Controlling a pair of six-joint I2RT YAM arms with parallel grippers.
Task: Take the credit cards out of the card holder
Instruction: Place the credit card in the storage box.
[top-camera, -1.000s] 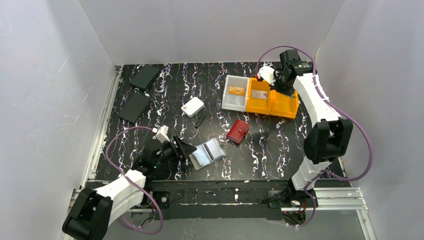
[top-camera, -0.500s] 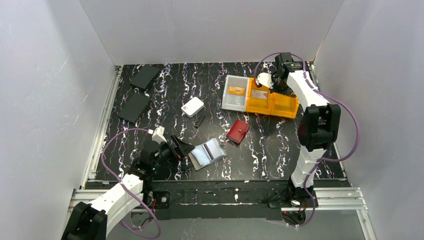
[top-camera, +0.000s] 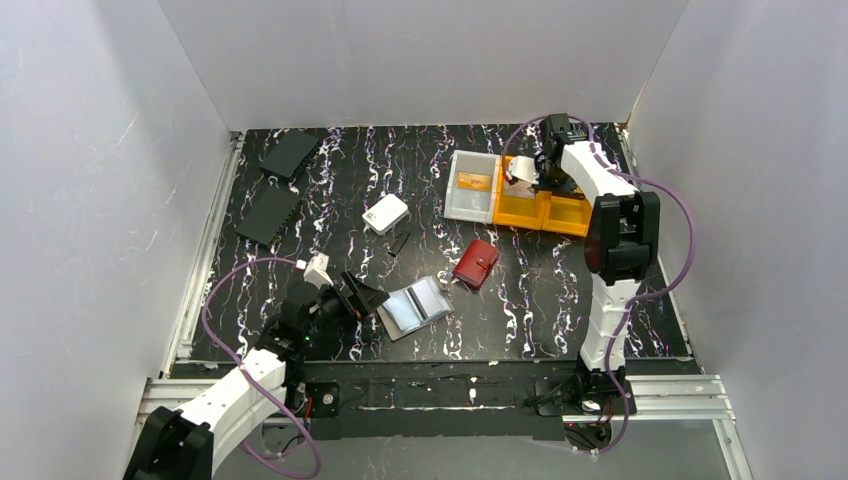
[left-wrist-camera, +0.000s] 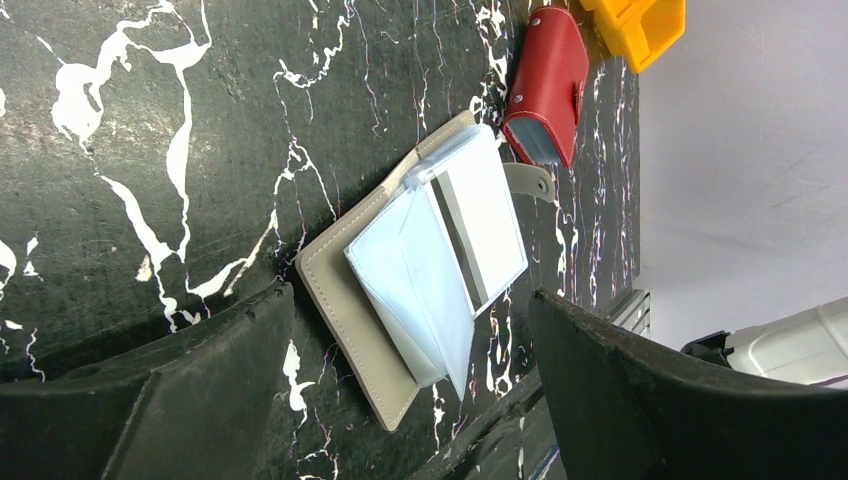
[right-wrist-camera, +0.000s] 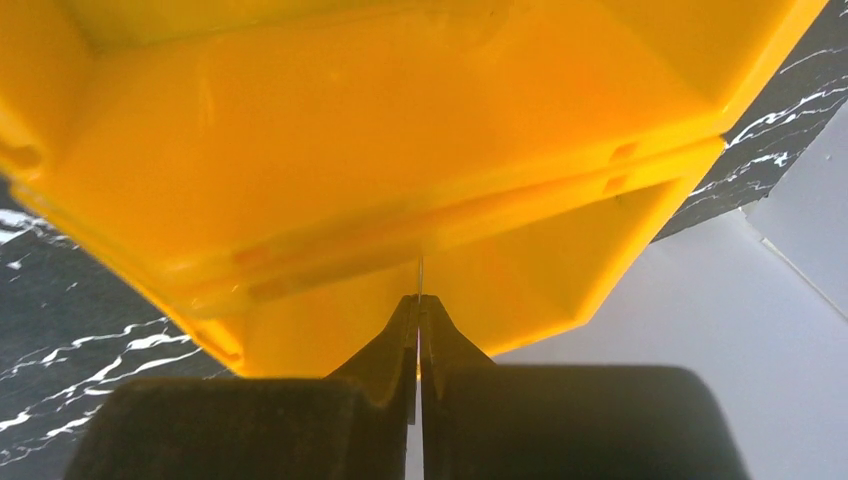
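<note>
The card holder (top-camera: 415, 306) lies open on the table, taupe outside and silvery inside; it also shows in the left wrist view (left-wrist-camera: 430, 260). My left gripper (top-camera: 362, 298) is open and empty, its jaws level with the holder's left edge (left-wrist-camera: 410, 295). An orange-brown card (top-camera: 473, 181) lies in the clear bin. A silvery card (top-camera: 518, 188) lies in the left orange bin. My right gripper (top-camera: 546, 178) hangs over the orange bins (right-wrist-camera: 400, 150), shut (right-wrist-camera: 420, 300) on a thin card (right-wrist-camera: 420, 275) seen edge-on; its colour does not show.
A red wallet (top-camera: 476, 263) lies right of the holder, also in the left wrist view (left-wrist-camera: 550, 85). A white box (top-camera: 385, 213) and a small black strip (top-camera: 399, 242) sit mid-table. Two black panels (top-camera: 290, 153) (top-camera: 268, 215) lie at the far left. A clear bin (top-camera: 458, 205) adjoins the orange bins (top-camera: 570, 212).
My right gripper has swung left and lower, from the bins' back right corner to over the orange bins. The left arm has barely shifted; the holder has not moved.
</note>
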